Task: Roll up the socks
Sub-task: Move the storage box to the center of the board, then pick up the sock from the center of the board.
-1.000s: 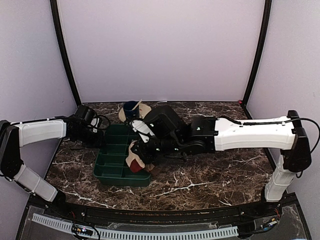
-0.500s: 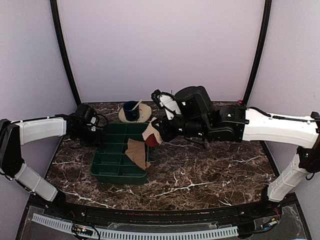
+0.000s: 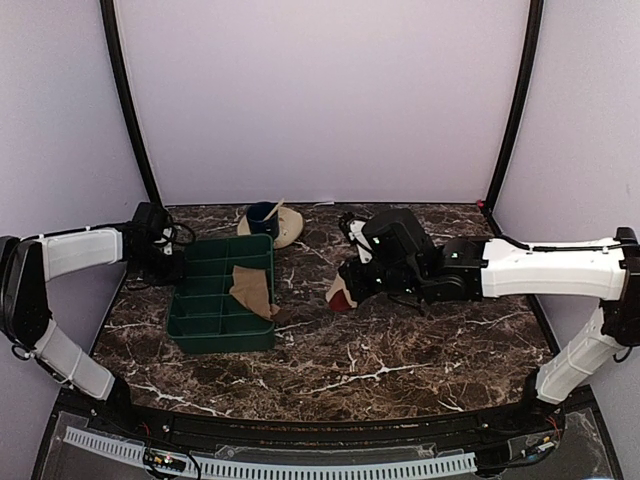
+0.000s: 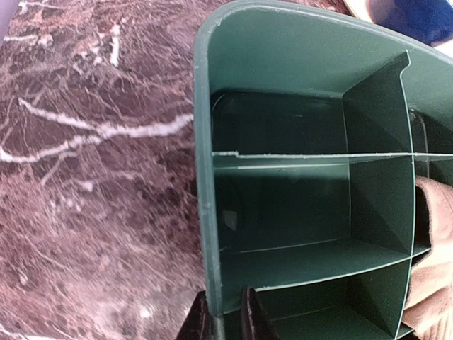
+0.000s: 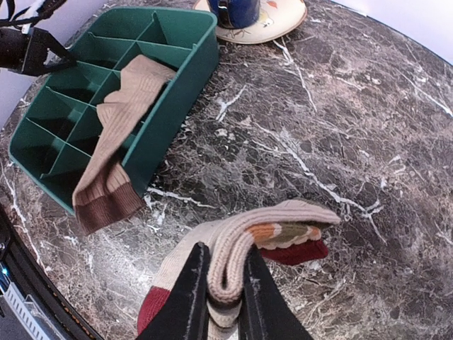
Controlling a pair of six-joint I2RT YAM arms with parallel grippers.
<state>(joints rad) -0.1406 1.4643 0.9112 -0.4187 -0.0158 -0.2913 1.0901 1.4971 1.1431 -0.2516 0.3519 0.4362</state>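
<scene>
My right gripper [image 5: 221, 283] is shut on a folded tan sock [image 5: 272, 230] with dark red and olive end patches and holds it well above the marble, right of the tray; it also shows in the top view [image 3: 341, 292]. A second tan sock [image 3: 252, 290] with a brown cuff hangs over the right wall of the green divided tray [image 3: 195, 330]; it also shows in the right wrist view [image 5: 117, 134]. My left gripper [image 4: 225, 315] is shut on the tray's left wall [image 4: 205, 212], one finger inside and one outside.
A beige saucer [image 3: 288, 226] with a blue cup [image 3: 262, 216] stands behind the tray near the back wall. Bare marble table [image 3: 420, 350] lies in front and to the right. Black frame posts stand at both back corners.
My right gripper carried the sock out of the tray, rightward. The tray slid left and back with my left gripper. The other sock stayed draped on the tray.
</scene>
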